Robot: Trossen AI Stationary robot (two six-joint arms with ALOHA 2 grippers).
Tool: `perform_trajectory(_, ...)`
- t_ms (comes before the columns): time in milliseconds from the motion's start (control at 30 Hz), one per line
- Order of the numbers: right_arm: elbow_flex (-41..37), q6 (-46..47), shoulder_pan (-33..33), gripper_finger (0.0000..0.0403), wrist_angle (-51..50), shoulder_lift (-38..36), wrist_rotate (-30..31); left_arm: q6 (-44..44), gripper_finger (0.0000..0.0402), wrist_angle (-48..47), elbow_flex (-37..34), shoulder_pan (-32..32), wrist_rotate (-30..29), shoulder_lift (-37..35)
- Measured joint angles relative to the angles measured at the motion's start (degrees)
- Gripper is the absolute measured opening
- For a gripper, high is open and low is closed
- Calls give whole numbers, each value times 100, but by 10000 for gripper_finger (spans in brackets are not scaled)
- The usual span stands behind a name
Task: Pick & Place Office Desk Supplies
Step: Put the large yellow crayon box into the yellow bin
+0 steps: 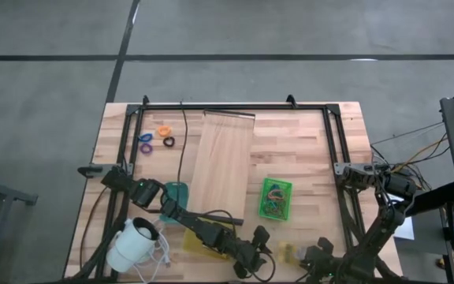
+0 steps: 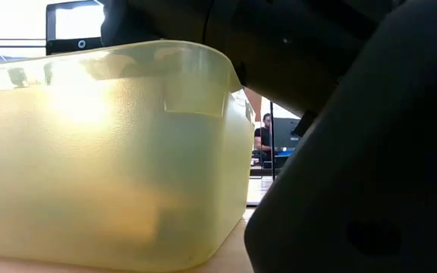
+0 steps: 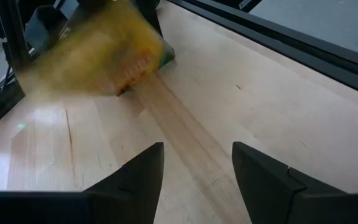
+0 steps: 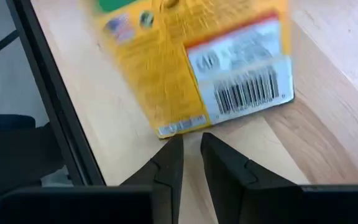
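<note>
Wooden table (image 1: 306, 150), high view, left to right. Purple, blue, orange and black rings (image 1: 156, 140) lie at the far left, beside the frame. White round corded device (image 1: 132, 244) sits at the near left edge. Left hand (image 1: 247, 256) is low near the front edge, fingers (image 3: 138, 177) part open, nothing between them; a blurred yellow packet (image 3: 95, 59) lies ahead of it. Long pale board (image 1: 221, 158) lies mid-table. Green tray (image 1: 275, 198) of rubber bands sits right of the board. Right hand (image 4: 191, 163) is near the front edge, fingers narrowly apart, gripping nothing, just short of a yellow barcoded box (image 4: 204, 62). Low view: translucent yellowish container (image 2: 105, 152) close to the lens.
</note>
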Motion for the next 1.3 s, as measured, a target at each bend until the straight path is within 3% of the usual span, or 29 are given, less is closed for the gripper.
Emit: perform_trajectory(1300,-30,-819,-317,63,160,11,345,6,194,-15,-4,99,32,0)
